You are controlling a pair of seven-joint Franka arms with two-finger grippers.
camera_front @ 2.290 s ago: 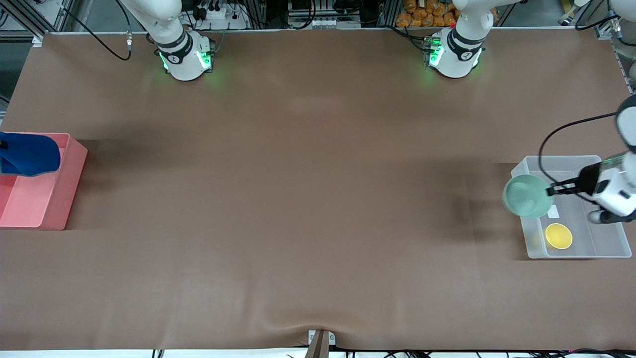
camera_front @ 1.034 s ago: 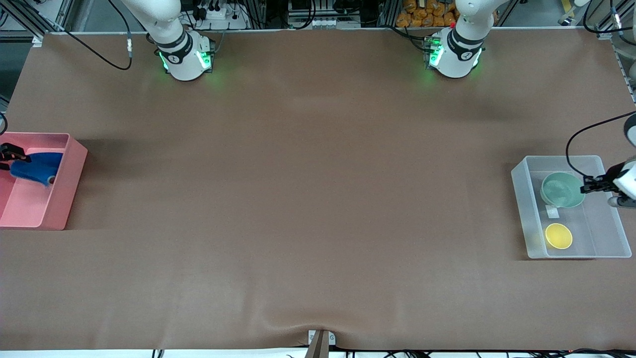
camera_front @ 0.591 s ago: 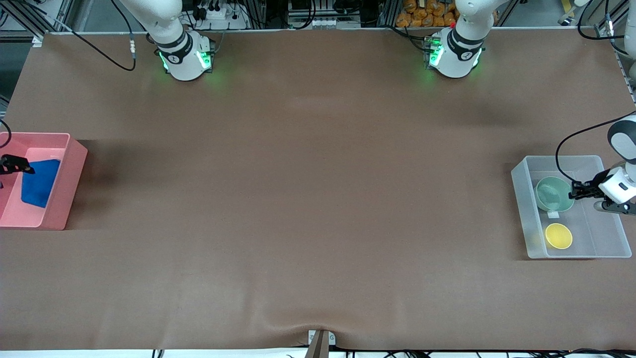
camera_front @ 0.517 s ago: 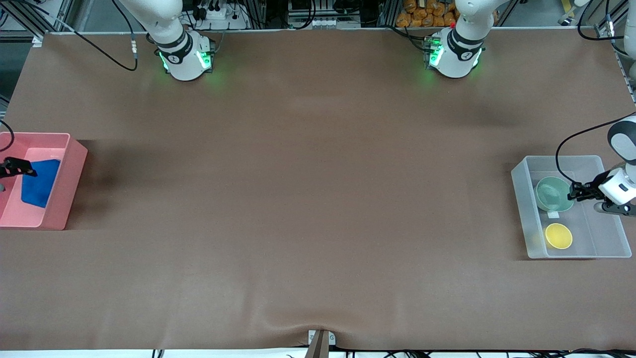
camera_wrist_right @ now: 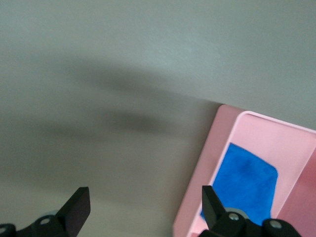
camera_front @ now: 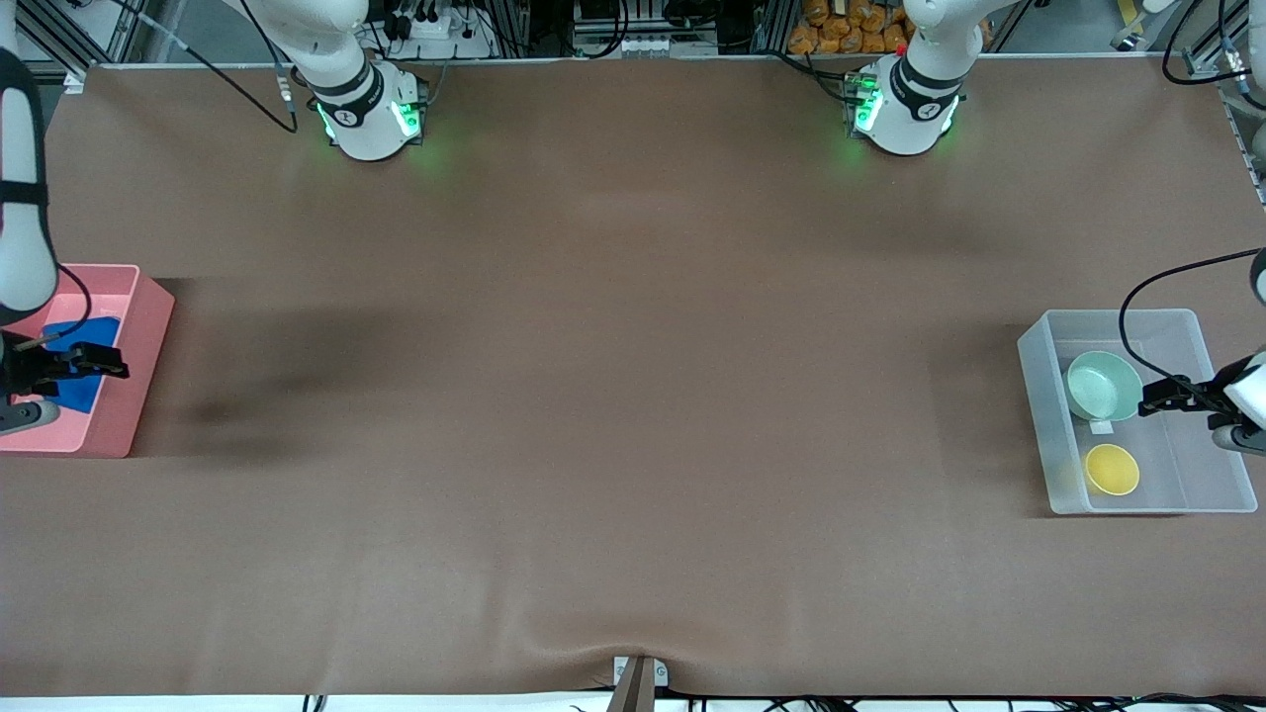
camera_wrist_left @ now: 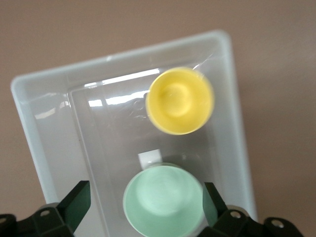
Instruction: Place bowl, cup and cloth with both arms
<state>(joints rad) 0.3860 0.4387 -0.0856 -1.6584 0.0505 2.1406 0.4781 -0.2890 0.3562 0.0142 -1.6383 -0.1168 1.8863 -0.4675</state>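
Since the earlier frames both loads have gone down — the bowl (camera_front: pixel 1104 386) now sits upright in the clear bin (camera_front: pixel 1037 415), just beside the cup (camera_front: pixel 1112 469) and farther from the front camera than it; the cloth (camera_front: pixel 77 368) lies flat in the pink bin (camera_front: pixel 138 366). Left gripper (camera_front: pixel 1155 403) hangs over the clear bin next to the bowl, fingers (camera_wrist_left: pixel 75 201) spread and holding nothing; right gripper (camera_front: pixel 102 364) hovers over the pink bin, likewise spread wide and empty. Each item looks sorted to its own end — dishes together, fabric apart; the placing seems essentially done.
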